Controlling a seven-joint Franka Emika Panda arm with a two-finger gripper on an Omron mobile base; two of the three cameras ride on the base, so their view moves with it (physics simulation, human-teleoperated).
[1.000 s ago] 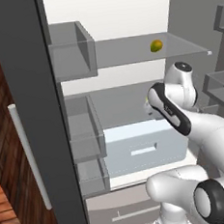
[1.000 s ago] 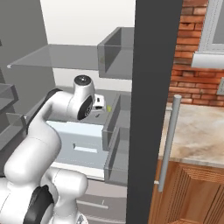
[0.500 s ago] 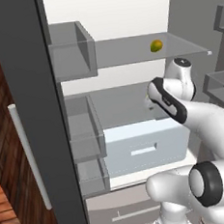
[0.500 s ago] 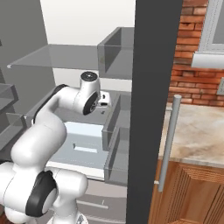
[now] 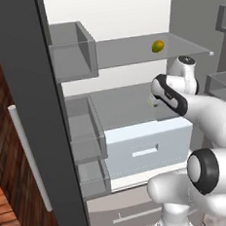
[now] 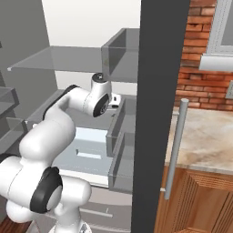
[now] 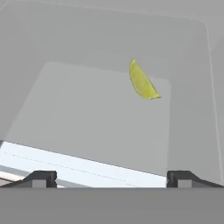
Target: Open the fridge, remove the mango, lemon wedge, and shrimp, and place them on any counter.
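The fridge (image 5: pixel 27 69) stands open with both doors swung wide. On its upper shelf lies the yellow-green mango (image 5: pixel 157 46). My arm reaches in over the middle shelf (image 5: pixel 119 107). In the hand view the lemon wedge (image 7: pixel 142 82) lies on that grey shelf, ahead of my gripper (image 7: pixel 111 179) and a little to its right. The gripper is open, its dark fingertips (image 7: pixel 41 178) set wide apart with nothing between them. From the right base view the gripper (image 6: pixel 116 99) sits just inside the right door's bins. The shrimp is out of view.
A white drawer (image 5: pixel 145 143) sits just under the middle shelf, below my arm. Door bins (image 5: pixel 85 132) line the left door and more bins (image 6: pixel 120 136) the right one. The beige counter (image 6: pixel 205 136) lies right of the fridge, past the door handle (image 6: pixel 175 145).
My hand has pushed deeper into the fridge over the middle shelf and the elbow has swung along. The jaws stayed open. The mango has not moved.
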